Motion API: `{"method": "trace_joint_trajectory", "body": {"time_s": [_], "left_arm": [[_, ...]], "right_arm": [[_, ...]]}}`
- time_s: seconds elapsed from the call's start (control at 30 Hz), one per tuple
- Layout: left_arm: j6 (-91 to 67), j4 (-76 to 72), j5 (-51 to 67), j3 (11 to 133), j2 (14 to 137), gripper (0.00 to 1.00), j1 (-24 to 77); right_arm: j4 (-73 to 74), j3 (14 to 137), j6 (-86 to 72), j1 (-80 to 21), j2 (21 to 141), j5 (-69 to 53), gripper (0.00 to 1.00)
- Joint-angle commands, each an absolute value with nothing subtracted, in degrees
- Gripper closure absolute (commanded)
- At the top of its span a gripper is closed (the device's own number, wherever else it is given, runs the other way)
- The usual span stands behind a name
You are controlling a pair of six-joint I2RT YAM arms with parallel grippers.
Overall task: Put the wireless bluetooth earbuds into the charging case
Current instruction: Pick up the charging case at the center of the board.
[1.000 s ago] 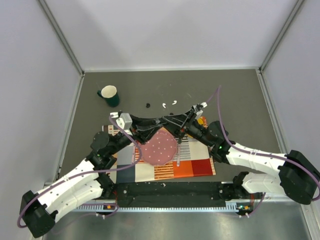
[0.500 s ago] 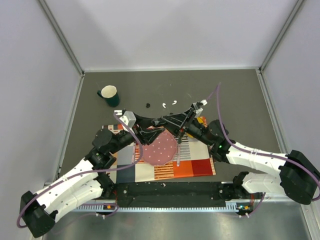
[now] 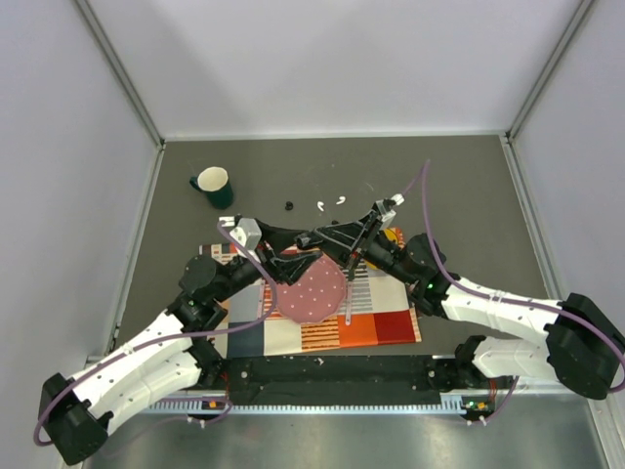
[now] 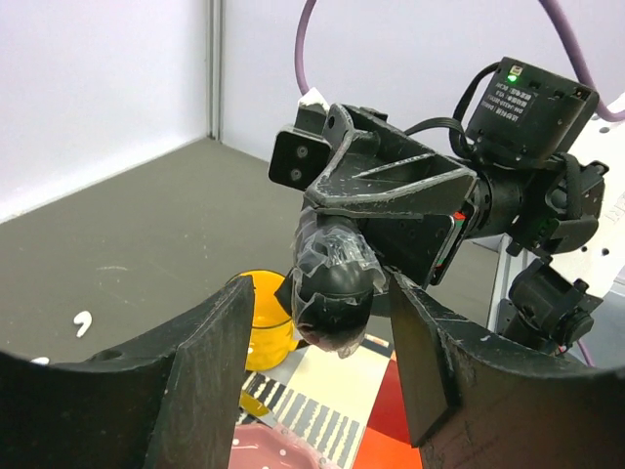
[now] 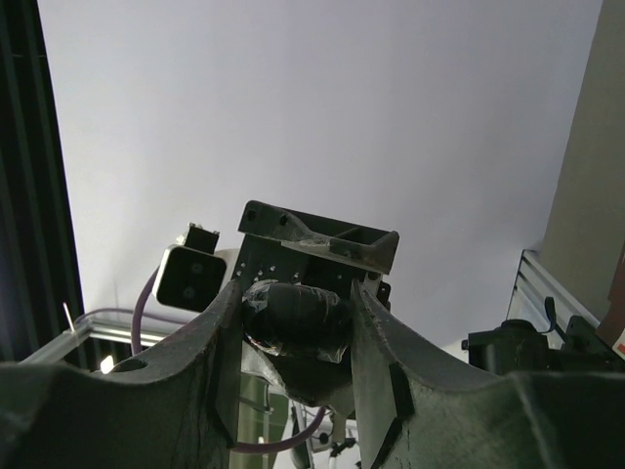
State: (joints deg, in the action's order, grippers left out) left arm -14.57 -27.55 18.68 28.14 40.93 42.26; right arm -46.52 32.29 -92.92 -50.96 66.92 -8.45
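The two arms meet nose to nose above the far edge of the patterned mat (image 3: 381,322), about midway between the left and right edges of the surface (image 3: 469,195). Between them hangs a black oval object (image 4: 332,278), glossy, as if wrapped in clear film, though I can't be sure of that from here.

The right pincer (image 5: 295,293) has hold of it: its jaws are partly closed, and both press against the sides of the object. The left pincer (image 4: 322,303) stands partly open around the same object. From its own wrist view there is a gap on either side, so its jaws frame the object without gripping it.

The earbuds (image 3: 319,205) lie on the bare surface beyond the mat, on the far side of the meeting pincers. The two sit close together but not touching, with nothing holding them. One shows as a small white comma low on the left in the left wrist view. Just to their left lies a tiny black bit (image 3: 288,205). A dark green mug (image 3: 213,186) with a pale inside stands upright further towards the far left corner.

A pink speckled plate (image 3: 311,293) rests on the mat under the arms. A yellow rounded thing (image 4: 259,327) sits low behind the held object.
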Motion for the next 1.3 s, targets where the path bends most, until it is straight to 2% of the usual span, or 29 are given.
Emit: {"method": "trace_joint_trajectory", "body": {"time_s": [0.0, 0.17, 0.33, 0.47, 0.53, 0.67, 0.73, 0.77, 0.87, 0.9, 0.93, 0.97, 1.0, 1.1, 1.27], "left_arm": [[-16.26, -38.75, 19.51, 25.49, 40.16, 0.38, 42.28], [-15.91, -38.14, 19.6, 25.75, 41.04, 0.42, 42.36], [-15.82, -39.73, 19.77, 25.49, 42.18, 0.52, 42.36], [-15.64, -38.94, 20.39, 26.02, 42.98, 0.53, 42.36], [-15.73, -38.94, 20.48, 26.02, 43.24, 0.49, 42.36], [-15.56, -38.76, 20.22, 25.84, 43.24, 0.47, 42.36], [-15.47, -39.11, 19.87, 25.75, 43.24, 0.5, 42.36], [-15.47, -38.94, 19.78, 25.84, 43.42, 0.56, 42.36], [-15.38, -39.11, 19.69, 25.66, 43.68, 0.58, 42.45], [-15.38, -39.29, 19.69, 25.58, 43.86, 0.65, 42.45], [-15.47, -39.55, 19.95, 25.49, 44.03, 0.66, 42.36], [-15.56, -39.55, 20.04, 25.49, 44.12, 0.66, 42.36], [-15.56, -39.46, 20.13, 25.58, 44.38, 0.6, 42.45], [-15.64, -39.29, 20.22, 25.75, 44.65, 0.53, 42.36], [-15.64, -37.97, 20.48, 26.28, 45.09, 0.51, 42.45]], "right_arm": [[-48.78, 35.07, -92.02, -51.5, 67.5, -8.88, 1.0], [-49.57, 34.98, -92.37, -51.5, 67.85, -9.14, 1.0], [-50.36, 34.98, -92.81, -51.59, 68.29, -9.4, 1.0], [-52.2, 34.72, -93.43, -51.5, 68.9, -9.49, 1.0], [-53.35, 34.63, -93.78, -51.5, 69.17, -9.67, 1.0], [-54.14, 34.72, -94.04, -51.5, 69.78, -9.93, 1.0], [-54.14, 34.63, -94.22, -51.5, 69.79, -9.84, 1.0], [-54.31, 34.63, -94.31, -51.5, 69.79, -9.84, 1.0], [-55.28, 34.45, -94.57, -51.5, 69.96, -9.93, 1.0], [-55.37, 34.45, -94.66, -51.59, 70.05, -9.93, 1.0], [-55.37, 34.45, -94.66, -51.5, 70.05, -9.93, 1.0], [-55.98, 34.45, -94.48, -51.42, 69.87, -9.84, 1.0], [-56.16, 34.63, -94.13, -51.5, 69.79, -9.84, 1.0], [-55.46, 34.72, -93.78, -51.5, 69.26, -9.84, 1.0], [-55.99, 34.37, -93.52, -51.5, 69.26, -9.49, 1.0]]}}
